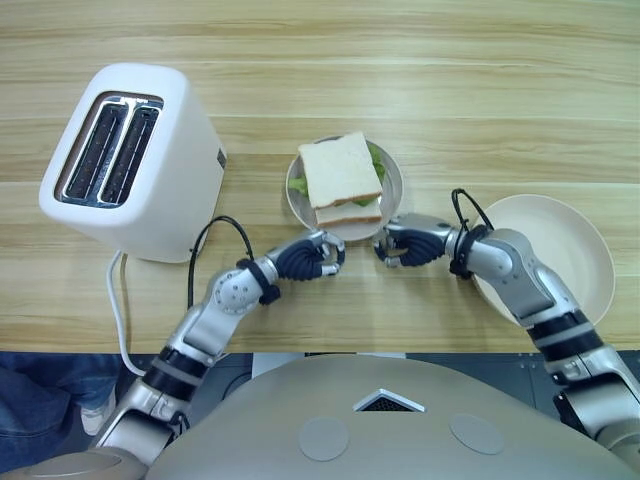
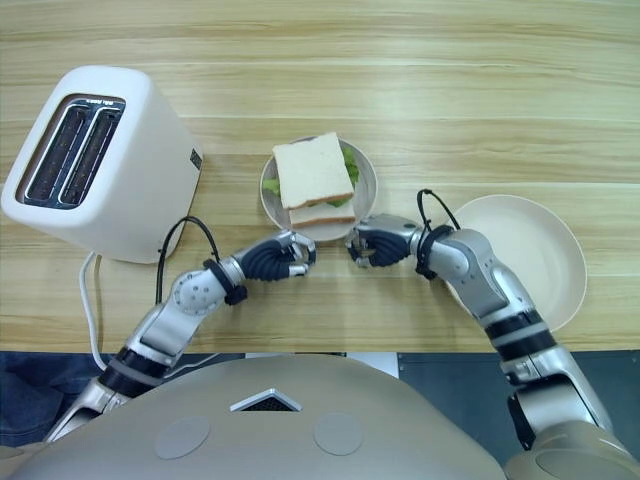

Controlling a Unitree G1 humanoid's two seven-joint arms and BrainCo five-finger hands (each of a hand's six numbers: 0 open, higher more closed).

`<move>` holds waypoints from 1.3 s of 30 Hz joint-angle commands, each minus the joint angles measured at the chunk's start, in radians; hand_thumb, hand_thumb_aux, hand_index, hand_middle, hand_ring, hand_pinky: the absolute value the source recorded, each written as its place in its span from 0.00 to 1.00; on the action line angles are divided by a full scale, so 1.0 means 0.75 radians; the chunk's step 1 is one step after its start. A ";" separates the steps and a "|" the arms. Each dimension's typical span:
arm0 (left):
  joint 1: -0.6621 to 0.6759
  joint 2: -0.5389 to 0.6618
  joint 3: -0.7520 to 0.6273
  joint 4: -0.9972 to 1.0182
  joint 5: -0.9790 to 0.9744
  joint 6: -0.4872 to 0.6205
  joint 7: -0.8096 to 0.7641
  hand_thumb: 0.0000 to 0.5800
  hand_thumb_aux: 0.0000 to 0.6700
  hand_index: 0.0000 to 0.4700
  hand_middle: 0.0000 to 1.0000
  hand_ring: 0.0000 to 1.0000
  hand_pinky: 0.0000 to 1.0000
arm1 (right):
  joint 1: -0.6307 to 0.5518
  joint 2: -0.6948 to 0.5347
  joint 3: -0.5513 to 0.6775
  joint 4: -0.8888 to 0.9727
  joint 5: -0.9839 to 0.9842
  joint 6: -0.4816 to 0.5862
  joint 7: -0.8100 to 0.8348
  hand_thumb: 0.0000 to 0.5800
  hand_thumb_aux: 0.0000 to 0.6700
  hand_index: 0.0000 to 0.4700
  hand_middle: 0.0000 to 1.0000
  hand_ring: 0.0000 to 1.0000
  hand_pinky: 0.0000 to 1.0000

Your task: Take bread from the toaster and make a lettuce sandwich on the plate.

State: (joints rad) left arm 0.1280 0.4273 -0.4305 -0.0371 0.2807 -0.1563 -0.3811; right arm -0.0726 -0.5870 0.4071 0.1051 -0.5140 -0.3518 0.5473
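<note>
A sandwich (image 1: 341,178) of two white bread slices with green lettuce (image 1: 376,160) between them lies on a small grey plate (image 1: 393,187) at the table's middle. The white toaster (image 1: 130,160) stands at the left, both slots dark with no bread showing. My left hand (image 1: 308,258) rests on the table just below the plate's left front edge, fingers curled, holding nothing. Just below the plate's right front edge sits my right hand (image 1: 410,242), likewise curled and holding nothing.
A cream bowl-like plate (image 1: 570,240) lies at the right, partly under my right forearm. The toaster's white cord (image 1: 117,310) runs off the table's front edge at the left. Bare wooden table stretches behind the plate and toaster.
</note>
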 commanded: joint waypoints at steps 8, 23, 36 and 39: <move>-0.297 -0.043 0.096 0.552 0.054 -0.044 0.145 1.00 1.00 1.00 1.00 1.00 1.00 | -0.280 0.209 0.042 0.444 -0.014 -0.064 -0.225 1.00 1.00 1.00 1.00 1.00 1.00; 0.600 -0.114 0.145 -0.456 -0.117 -0.188 0.295 0.00 0.00 0.00 0.00 0.00 0.00 | 0.641 0.174 -0.195 -0.612 0.669 0.296 -0.110 0.00 0.00 0.00 0.00 0.00 0.00; 0.667 -0.277 0.244 -0.547 -0.015 -0.306 0.492 0.00 0.00 0.00 0.00 0.00 0.00 | 0.797 0.319 -0.224 -0.663 0.710 0.118 -0.219 0.00 0.00 0.00 0.00 0.00 0.00; 0.692 -0.290 0.253 -0.578 -0.027 -0.296 0.495 0.00 0.00 0.00 0.00 0.00 0.00 | 0.790 0.315 -0.221 -0.705 0.705 0.156 -0.212 0.00 0.00 0.00 0.00 0.00 0.00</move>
State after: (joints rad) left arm 0.6308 0.2169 -0.2456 -0.4588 0.2565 -0.3909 -0.0087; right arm 0.5243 -0.3419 0.2391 -0.3945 0.0197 -0.2593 0.3820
